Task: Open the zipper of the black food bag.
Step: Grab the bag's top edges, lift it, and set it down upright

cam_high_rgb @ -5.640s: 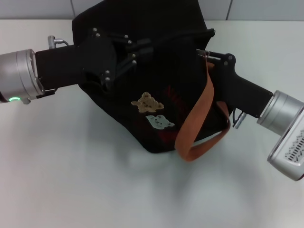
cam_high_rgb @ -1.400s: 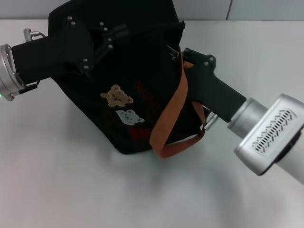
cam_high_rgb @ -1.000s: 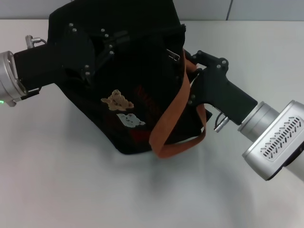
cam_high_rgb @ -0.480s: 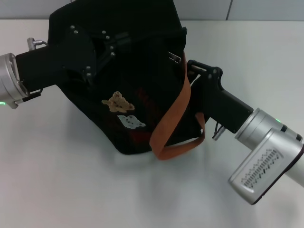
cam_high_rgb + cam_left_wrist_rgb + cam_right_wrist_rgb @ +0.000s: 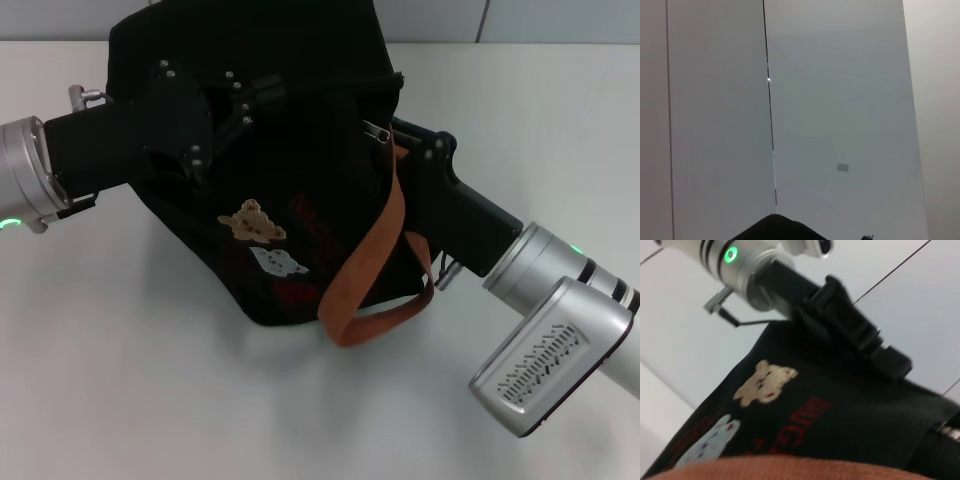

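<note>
The black food bag stands tilted at the back middle of the white table, its two bear patches facing me. My left gripper reaches in from the left and is shut on the bag's upper fabric. The zipper's silvery pull tab sticks out at the bag's right top corner. My right gripper sits right beside that tab, just above the orange strap. The right wrist view shows the bag's patches and my left gripper beyond it.
The white table stretches in front of and to both sides of the bag. A grey panelled wall runs close behind it. The orange strap's loop hangs down onto the table at the bag's front right corner.
The bag and left arm shifted left, then slightly back right. The right arm rolled at the wrist and its gripper came back up against the pull tab.
</note>
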`<state>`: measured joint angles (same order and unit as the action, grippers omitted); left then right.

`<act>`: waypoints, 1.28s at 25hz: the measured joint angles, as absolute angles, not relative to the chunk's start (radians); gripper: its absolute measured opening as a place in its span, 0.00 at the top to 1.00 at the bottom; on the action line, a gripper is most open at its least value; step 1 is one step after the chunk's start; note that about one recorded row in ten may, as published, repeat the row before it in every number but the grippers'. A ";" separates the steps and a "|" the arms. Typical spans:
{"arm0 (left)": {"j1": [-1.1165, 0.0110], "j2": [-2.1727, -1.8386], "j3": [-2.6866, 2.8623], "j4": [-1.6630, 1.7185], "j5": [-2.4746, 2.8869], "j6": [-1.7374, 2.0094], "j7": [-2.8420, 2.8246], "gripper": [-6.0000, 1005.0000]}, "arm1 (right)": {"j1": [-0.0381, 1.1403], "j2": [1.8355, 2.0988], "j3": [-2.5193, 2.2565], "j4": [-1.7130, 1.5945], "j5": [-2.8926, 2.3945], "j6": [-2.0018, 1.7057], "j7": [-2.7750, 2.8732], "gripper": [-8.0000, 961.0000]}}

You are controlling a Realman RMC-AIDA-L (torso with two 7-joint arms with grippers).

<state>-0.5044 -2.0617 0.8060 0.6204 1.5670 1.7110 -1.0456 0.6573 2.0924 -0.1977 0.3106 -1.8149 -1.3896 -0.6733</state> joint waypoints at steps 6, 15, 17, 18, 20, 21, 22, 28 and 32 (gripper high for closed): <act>-0.505 -2.062 0.807 0.613 1.567 1.713 -1.039 0.97 | 0.659 2.092 -0.145 0.326 -1.815 -1.399 -0.667 0.57; -0.486 -2.060 0.806 0.612 1.569 1.720 -1.033 0.97 | 0.649 2.092 -0.105 0.332 -1.815 -1.393 -0.639 0.57; -0.485 -2.060 0.806 0.612 1.569 1.720 -1.031 0.97 | 0.649 2.092 -0.104 0.332 -1.815 -1.392 -0.639 0.57; -0.485 -2.060 0.806 0.612 1.569 1.721 -1.030 0.97 | 0.649 2.092 -0.104 0.332 -1.815 -1.389 -0.639 0.57; -0.485 -2.059 0.804 0.612 1.569 1.723 -1.027 0.97 | 0.649 2.092 -0.107 0.329 -1.815 -1.375 -0.638 0.57; -0.485 -2.059 0.804 0.612 1.569 1.723 -1.027 0.97 | 0.649 2.092 -0.107 0.329 -1.815 -1.375 -0.638 0.57; -0.485 -2.058 0.803 0.612 1.569 1.724 -1.026 0.97 | 0.648 2.092 -0.112 0.325 -1.815 -1.359 -0.638 0.57; -0.485 -2.056 0.799 0.612 1.562 1.728 -1.029 0.97 | 0.639 2.092 -0.113 0.319 -1.863 -1.319 -0.638 0.57; -0.490 -2.059 0.798 0.612 1.558 1.729 -1.028 0.97 | 0.639 2.092 -0.113 0.322 -1.876 -1.316 -0.638 0.57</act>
